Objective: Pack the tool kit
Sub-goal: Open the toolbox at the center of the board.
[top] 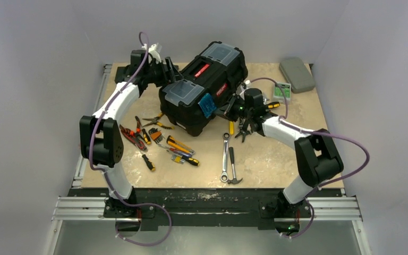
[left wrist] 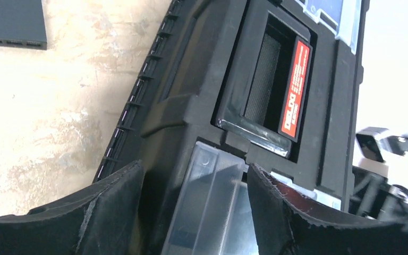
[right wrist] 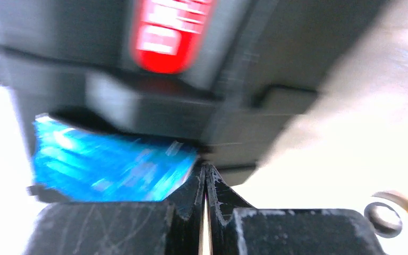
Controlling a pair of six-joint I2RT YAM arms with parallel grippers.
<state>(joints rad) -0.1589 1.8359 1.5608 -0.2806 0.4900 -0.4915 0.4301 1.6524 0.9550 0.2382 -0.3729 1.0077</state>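
Note:
The black toolbox [top: 204, 87] stands slantwise mid-table, lid down, with a red-labelled handle [left wrist: 295, 87] and two clear-lidded compartments. My left gripper [top: 167, 71] is at its back-left corner. In the left wrist view the left gripper [left wrist: 194, 175] is open, its fingers [left wrist: 111, 207] either side of the near clear lid [left wrist: 212, 207] with gaps. My right gripper [top: 235, 108] is at the box's front. It [right wrist: 204, 167] is shut and empty, its tips against the black front wall beside a blue label [right wrist: 106, 164]. Loose tools lie in front: screwdrivers and pliers [top: 159, 141], a wrench [top: 225, 156], a hammer [top: 234, 167].
A flat grey case [top: 296, 74] lies at the back right, with a small green-labelled box [top: 281, 91] near it. More pliers [top: 243, 130] lie under my right wrist. A flat dark box [left wrist: 10, 24] shows behind the toolbox in the left wrist view.

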